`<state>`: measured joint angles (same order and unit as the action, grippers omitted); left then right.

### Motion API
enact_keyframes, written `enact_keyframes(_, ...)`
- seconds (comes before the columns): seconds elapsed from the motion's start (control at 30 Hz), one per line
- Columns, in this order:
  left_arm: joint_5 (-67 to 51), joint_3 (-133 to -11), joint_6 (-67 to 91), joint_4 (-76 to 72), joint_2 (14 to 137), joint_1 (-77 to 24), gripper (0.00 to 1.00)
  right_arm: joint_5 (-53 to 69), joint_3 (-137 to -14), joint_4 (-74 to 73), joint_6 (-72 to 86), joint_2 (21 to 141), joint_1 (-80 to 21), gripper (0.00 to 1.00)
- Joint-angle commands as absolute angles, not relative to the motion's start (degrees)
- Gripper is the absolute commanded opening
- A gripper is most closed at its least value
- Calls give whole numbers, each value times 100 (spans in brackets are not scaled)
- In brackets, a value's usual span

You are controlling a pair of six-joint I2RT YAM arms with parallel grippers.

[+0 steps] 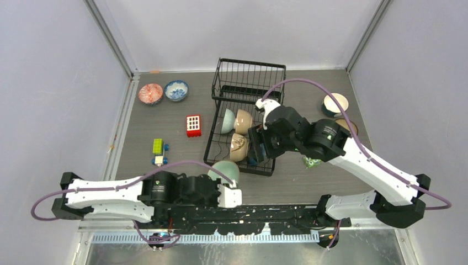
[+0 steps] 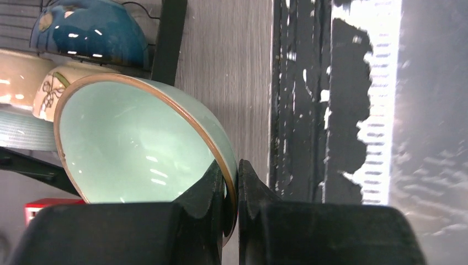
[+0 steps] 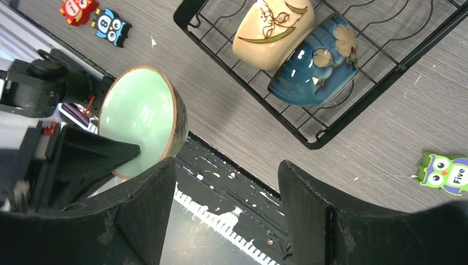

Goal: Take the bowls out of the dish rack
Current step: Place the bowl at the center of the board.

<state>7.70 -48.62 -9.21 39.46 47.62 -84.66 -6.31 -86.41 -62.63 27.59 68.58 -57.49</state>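
Observation:
The black wire dish rack stands at the table's middle. In it lie a pale green bowl, a tan bowl and a cream patterned bowl. The right wrist view shows the cream bowl beside a dark blue bowl. My left gripper is shut on the rim of another pale green bowl, held tilted just in front of the rack's near corner. One finger is inside the rim and one outside. My right gripper hangs open and empty over the rack's near end.
A red patterned bowl and a blue-and-white bowl sit at the far left. Two more bowls sit at the right, one partly behind my right arm. A red block, small toy blocks and a green owl block lie around the rack.

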Motion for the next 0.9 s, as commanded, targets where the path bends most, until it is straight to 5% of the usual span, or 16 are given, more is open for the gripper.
enact_keyframes(0.0,2142,-5364,-1771,4163,5152,-9208,0,-1004,-9060,-6097,2736,7018,-5829,72)
enact_keyframes(0.27,2791,-5123,-2651,4313,5152,-10139,0,-119,-9386,-6517,2286,7571,-5965,72)
enact_keyframes(0.87,2618,-5010,-2949,4348,5713,-10855,0,-840,-9155,-6678,1844,8244,-7164,66)
